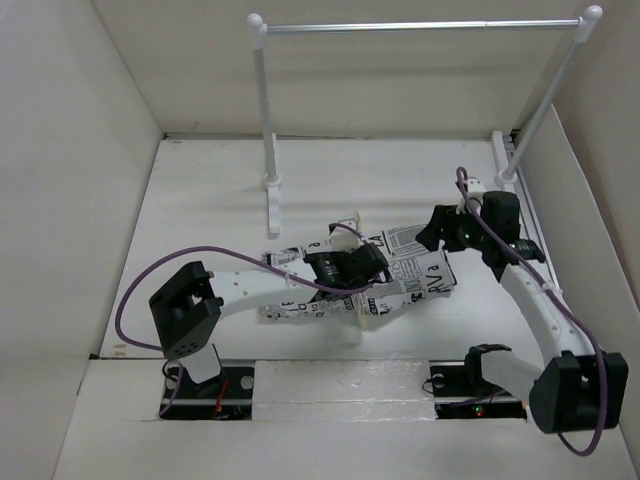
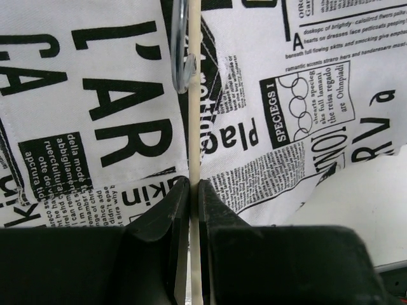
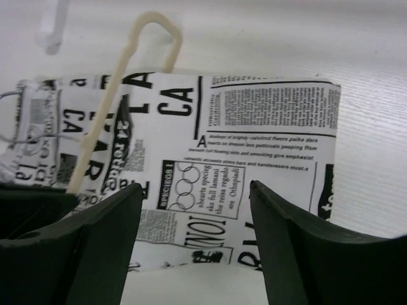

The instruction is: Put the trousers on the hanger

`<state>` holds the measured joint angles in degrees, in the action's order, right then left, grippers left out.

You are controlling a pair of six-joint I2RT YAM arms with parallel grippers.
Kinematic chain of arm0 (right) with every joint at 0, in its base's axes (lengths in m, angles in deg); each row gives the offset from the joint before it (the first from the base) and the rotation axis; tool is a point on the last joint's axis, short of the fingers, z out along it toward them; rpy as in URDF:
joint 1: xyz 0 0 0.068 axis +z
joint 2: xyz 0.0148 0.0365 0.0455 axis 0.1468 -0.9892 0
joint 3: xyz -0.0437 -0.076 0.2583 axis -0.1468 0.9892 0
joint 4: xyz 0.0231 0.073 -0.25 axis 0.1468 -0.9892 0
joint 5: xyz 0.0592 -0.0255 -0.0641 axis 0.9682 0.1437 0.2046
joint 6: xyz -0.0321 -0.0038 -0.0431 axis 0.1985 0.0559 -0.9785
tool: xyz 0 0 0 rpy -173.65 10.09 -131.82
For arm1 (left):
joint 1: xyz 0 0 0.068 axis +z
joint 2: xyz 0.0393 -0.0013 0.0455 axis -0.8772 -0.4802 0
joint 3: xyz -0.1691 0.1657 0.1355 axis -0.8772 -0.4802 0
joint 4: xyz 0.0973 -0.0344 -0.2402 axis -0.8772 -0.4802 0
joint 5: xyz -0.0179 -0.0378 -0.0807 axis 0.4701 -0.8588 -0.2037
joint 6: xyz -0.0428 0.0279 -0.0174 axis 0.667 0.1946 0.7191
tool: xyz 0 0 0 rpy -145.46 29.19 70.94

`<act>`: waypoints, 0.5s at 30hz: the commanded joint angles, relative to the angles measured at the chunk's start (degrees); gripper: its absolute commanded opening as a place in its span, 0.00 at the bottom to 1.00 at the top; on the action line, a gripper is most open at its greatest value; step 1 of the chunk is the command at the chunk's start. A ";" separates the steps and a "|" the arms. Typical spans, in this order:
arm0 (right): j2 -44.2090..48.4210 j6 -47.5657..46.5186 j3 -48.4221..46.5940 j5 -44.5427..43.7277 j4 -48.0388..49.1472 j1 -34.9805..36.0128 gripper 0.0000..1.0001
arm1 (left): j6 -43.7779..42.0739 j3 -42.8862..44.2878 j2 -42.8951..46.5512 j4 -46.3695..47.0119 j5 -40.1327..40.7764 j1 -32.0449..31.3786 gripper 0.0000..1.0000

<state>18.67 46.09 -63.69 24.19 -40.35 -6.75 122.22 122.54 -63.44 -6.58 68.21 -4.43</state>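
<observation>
**Pinching the hanger over the folded trousers**

Finding the trousers [image 1: 415, 275] lying folded flat on the white table [image 1: 220, 200], just right of the middle and well in front of the clothes rail [image 1: 420, 26] standing at the back. Showing black headlines and columns of print all over the cloth.

Reaching in from the left with the left gripper [image 1: 372, 263], sitting right over the middle of the cloth. Clamping down, in the left wrist view, on the thin cream bar of the hanger [image 2: 194, 127]: jaws pressing on it from both sides, with nothing but that bar between them. Watching the bar running straight away from the jaws across the print, with the silver wire hook [image 2: 180, 51] curving off just beside it near the top of the view.

Hanging over the far right corner of the trousers with the right gripper [image 3: 196, 190], its fingers [image 3: 108, 235] standing wide apart and gripping nothing, printed cloth showing in the gap between them. Catching, from the right wrist camera, the hanger slanting across the left part of the cloth, its rounded cream end poking past the far edge onto bare table.

Failing to make out from any view whether part of the hanger is passing under the cloth.

Trailing a purple cable [image 1: 130, 290] in a wide loop off the left arm, out towards the left side of the table.
</observation>
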 commanded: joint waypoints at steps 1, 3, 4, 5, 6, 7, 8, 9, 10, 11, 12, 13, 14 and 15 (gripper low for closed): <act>-6.64 -2.41 -0.83 -11.36 1.81 0.60 0.75 | 2.42 -1.40 2.12 0.44 2.48 -0.36 0.00; -10.68 -2.94 -1.43 -8.83 4.91 -4.23 0.77 | 2.24 -2.11 2.56 0.97 2.39 -0.36 0.00; -14.96 -3.20 -2.22 -8.30 5.62 -5.46 0.78 | 2.24 -2.46 2.65 0.97 2.47 -0.36 0.00; -17.27 -3.81 -3.27 -7.25 5.89 -7.04 0.79 | 2.24 -2.64 2.65 0.97 2.39 -0.36 0.00; -19.46 -5.30 -5.63 -6.10 6.67 -7.06 0.79 | 2.24 -2.73 2.65 0.97 2.30 -0.36 0.00; -21.57 -5.92 -6.79 -4.88 6.68 -7.58 0.80 | 2.24 -2.90 2.74 1.06 2.21 -0.36 0.00; -26.12 -6.36 -8.11 -1.99 6.16 -7.58 0.80 | 2.50 -3.43 2.74 1.23 2.12 -0.36 0.00; -27.91 -8.37 -8.90 0.04 5.72 -7.58 0.78 | 2.59 -3.69 2.92 1.32 2.12 -0.36 0.00; -29.32 -8.56 -9.26 1.36 5.72 -7.58 0.75 | 2.59 -4.05 3.00 1.32 2.12 -0.36 0.00; -30.46 -8.30 -8.48 2.68 6.41 -7.58 0.73 | 2.68 -4.40 3.09 1.41 2.21 -0.36 0.00; -30.56 -7.26 -7.34 3.22 8.94 -7.58 0.68 | 2.68 -4.66 3.09 1.58 2.30 -0.36 0.00; -30.56 -7.25 -4.46 4.09 10.53 -8.37 0.65 | 2.86 -4.92 2.92 1.41 2.04 -0.36 0.00; -30.56 -4.64 -2.77 6.28 12.64 -8.90 0.64 | 3.12 -4.93 3.09 1.76 1.51 -0.36 0.00; -30.82 -2.78 -1.28 7.34 16.31 -9.51 0.48 | 3.12 -5.10 3.27 2.20 0.99 -0.36 0.00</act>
<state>-12.81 40.78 -68.54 25.70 -32.72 -14.81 123.49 118.35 -63.18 -4.09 68.07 -4.61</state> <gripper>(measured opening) 0.640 0.031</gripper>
